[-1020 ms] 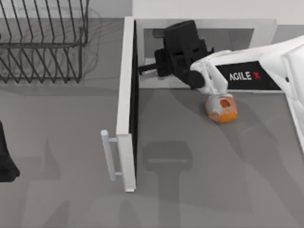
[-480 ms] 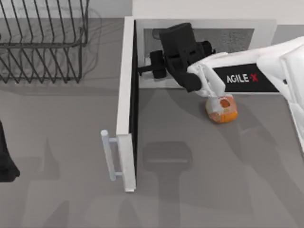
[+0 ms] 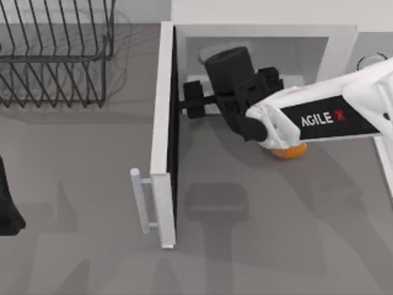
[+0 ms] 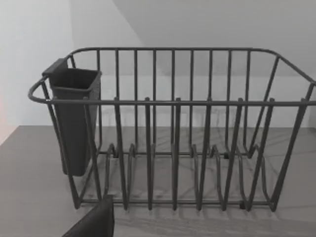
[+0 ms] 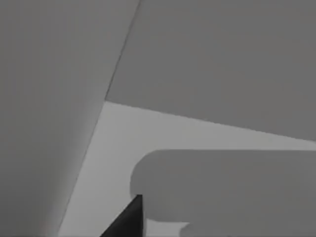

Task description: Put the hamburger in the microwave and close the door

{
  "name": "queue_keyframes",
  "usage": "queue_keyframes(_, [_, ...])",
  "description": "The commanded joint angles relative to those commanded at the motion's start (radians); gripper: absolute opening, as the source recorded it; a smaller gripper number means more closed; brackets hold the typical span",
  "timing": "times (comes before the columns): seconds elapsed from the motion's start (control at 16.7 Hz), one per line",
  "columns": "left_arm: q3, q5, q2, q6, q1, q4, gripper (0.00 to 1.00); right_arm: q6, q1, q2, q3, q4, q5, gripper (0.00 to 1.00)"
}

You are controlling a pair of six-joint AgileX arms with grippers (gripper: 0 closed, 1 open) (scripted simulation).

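Far left of the surface (image 3: 73, 203), the left end effector (image 3: 7, 209) is parked at the edge, and whether it is clenched or released can't be told from here. The black wire dish rack (image 3: 55, 55) is seen behind it at the back left, with a dark cup (image 4: 74, 118) hung on one end in the left wrist view.

Next along, the door (image 3: 164, 123) is swung wide open, edge-on to the top camera, with its bar handle (image 3: 142, 200) poking out to the left. Nothing is touching it.

Then the microwave (image 3: 264, 34) – the right end effector (image 3: 190, 101) is held at the cavity mouth, pointed at the door's inner face, and its grip state can't be told either.

The hamburger (image 3: 288, 150) is sitting on the surface in front of the microwave, mostly hidden under the right arm, not inside and seemingly not gripped.

Risks, as guessed from this: the hamburger could be nudged or rolled away by the forearm passing just above it – and if the door is pushed shut now, the burger would be left outside. The door's inner face could also be bumped by the end effector being that close.
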Motion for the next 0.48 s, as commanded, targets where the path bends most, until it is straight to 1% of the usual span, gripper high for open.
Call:
queue_keyframes(0.24, [0.000,0.000,0.000,0.000,0.000,0.000,1.00,0.087,0.102,-0.123,-0.262,0.066,0.042,1.00])
queue_keyframes(0.48, [0.000,0.000,0.000,0.000,0.000,0.000,1.00,0.158,0.161,-0.251,-0.476,0.110,0.122,1.00])
